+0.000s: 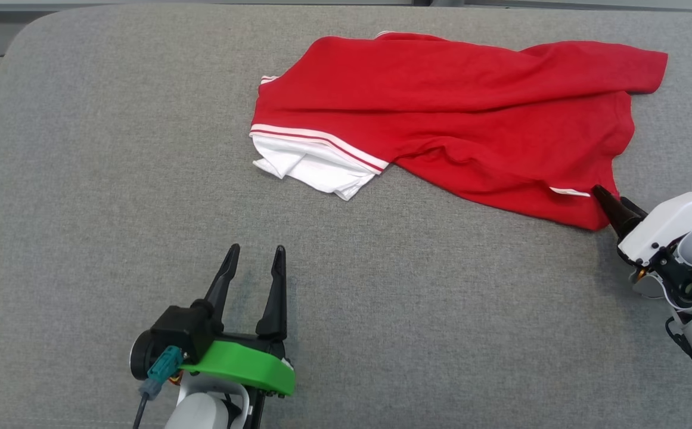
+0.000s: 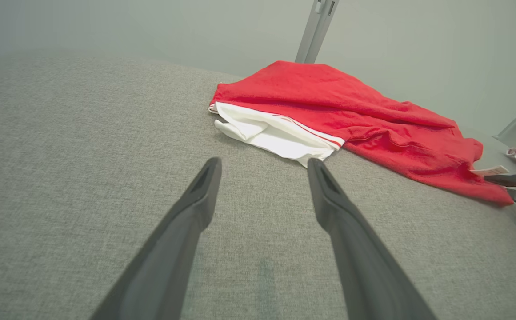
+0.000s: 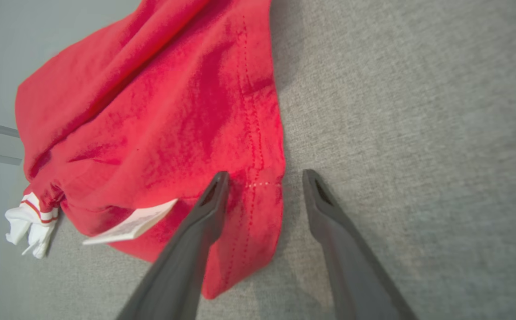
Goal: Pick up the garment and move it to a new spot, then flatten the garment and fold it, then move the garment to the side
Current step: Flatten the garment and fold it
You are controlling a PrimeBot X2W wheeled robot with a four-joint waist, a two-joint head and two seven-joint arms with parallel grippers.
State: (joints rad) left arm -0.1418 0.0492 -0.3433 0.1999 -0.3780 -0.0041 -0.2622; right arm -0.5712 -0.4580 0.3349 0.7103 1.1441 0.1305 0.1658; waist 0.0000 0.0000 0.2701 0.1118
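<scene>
Head camera looks steeply down; both low wrist cameras share the garment (image 1: 453, 113).

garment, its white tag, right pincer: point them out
garment (image 1: 441, 113): head view, middle of the red body
white tag (image 3: 131, 224): right wrist view, middle of the tag
right pincer (image 3: 264, 178): right wrist view, midway between its fingertips

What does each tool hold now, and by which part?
Nothing is held yet. The right tool stands open astride the hem corner of the red garment; the left tool is open above the grey surface.
</scene>
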